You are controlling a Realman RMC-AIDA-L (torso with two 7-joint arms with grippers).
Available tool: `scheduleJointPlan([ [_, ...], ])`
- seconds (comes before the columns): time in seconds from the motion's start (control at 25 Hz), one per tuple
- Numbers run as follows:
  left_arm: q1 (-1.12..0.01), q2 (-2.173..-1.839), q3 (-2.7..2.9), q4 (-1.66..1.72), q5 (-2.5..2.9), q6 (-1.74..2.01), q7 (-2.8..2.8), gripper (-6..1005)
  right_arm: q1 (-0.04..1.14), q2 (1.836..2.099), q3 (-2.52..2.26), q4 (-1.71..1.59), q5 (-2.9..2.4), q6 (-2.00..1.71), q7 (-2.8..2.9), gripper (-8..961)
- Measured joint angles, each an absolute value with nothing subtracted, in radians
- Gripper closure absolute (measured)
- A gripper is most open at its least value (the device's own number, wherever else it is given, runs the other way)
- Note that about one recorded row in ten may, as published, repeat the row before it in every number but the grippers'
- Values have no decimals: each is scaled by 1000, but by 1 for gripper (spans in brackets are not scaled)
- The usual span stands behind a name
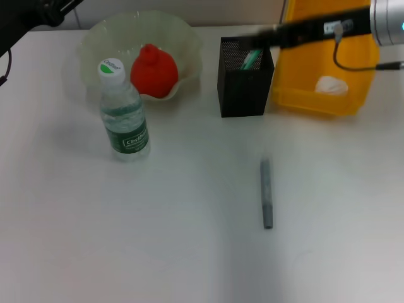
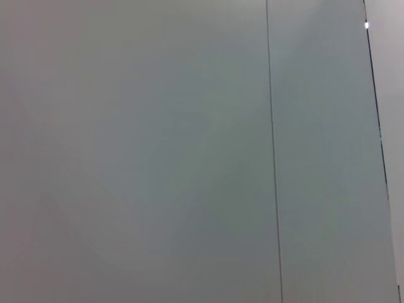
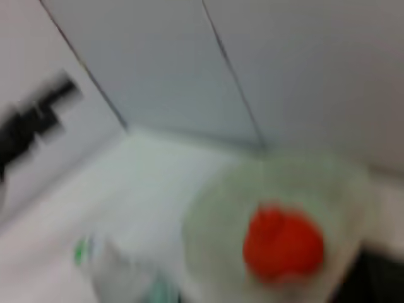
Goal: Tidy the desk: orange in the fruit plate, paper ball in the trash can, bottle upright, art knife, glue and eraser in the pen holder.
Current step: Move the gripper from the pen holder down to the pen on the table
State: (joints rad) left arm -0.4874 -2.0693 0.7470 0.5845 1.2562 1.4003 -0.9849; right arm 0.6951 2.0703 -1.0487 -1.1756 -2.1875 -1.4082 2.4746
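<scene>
Right end effector [image 1: 268, 36], grip state unclear, reaches above the pen holder [image 1: 245, 79]; the art knife [image 1: 266, 192], well below it on the worktop [image 1: 189, 240], likely comes next.

Your right wrist view smears the orange [image 3: 283, 245], fruit plate [image 3: 214, 208] and bottle [image 3: 107, 265]. The right arm's fingers show blurred in the head view. Pen holder [image 1: 245, 77] has something green in it; trash can [image 1: 319, 95] cut by frame edge.
</scene>
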Motion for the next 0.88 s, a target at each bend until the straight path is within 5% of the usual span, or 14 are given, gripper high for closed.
scheduleJointPlan([
  [0.6, -498, -2069, 747, 582, 1256, 1394, -956, 257, 1018, 2078, -1145, -802, -2659, -1533, 2803, 327],
  [0.88, -493, -2069, 747, 564, 1248, 1394, -932, 257, 1077, 2081, -1179, -671, -2671, -1446, 2806, 328],
])
